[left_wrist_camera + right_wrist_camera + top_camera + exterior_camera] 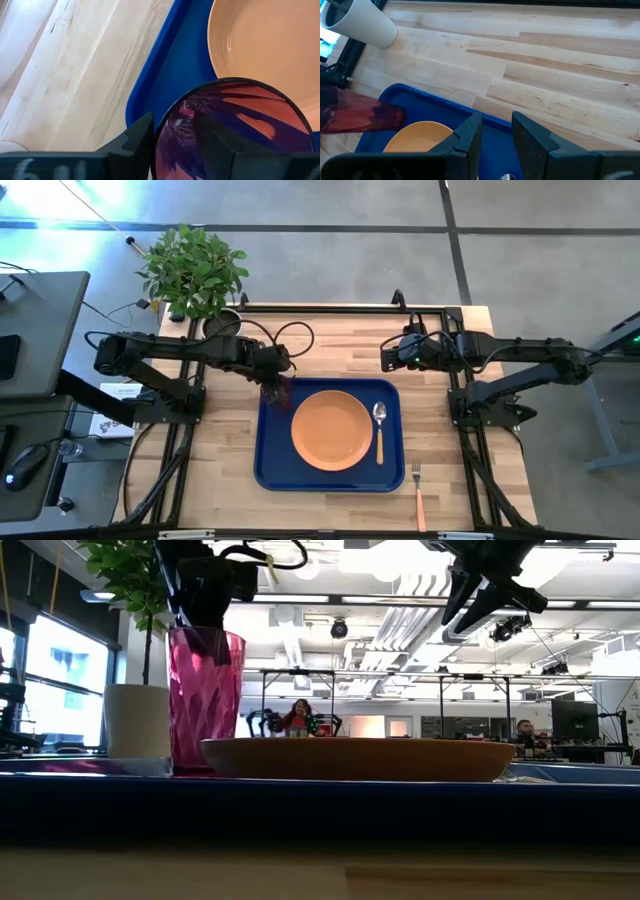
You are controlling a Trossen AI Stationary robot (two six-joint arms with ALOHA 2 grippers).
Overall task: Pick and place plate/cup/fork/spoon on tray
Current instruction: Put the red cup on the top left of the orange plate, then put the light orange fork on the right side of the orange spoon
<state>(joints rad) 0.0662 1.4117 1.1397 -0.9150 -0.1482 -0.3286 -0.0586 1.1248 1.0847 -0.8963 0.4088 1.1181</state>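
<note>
The red ribbed cup (205,700) stands upright at the far left corner of the blue tray (268,470). My left gripper (277,380) is opening at the cup's rim from above. The orange plate (332,430) lies in the middle of the tray. The spoon (380,430) lies on the tray's floor right of the plate. The fork (418,495) lies on the table, off the tray's near right corner. My right gripper (388,358) is open and empty, above the table beyond the tray's far right corner. My left gripper has let go of the cup's rim (165,125), the cup's wall between its two fingers: one finger (215,145) is inside the cup and one (137,145) outside. The fingers come from above, pointing down. The cup is upright; the tray's near rim hides its base in the low view.
A potted plant (195,270) in a pale pot (135,720) stands at the table's far left corner, close behind the cup. Bare wood lies left of the tray and along the far edge. Black frame rails run along the table's sides.
</note>
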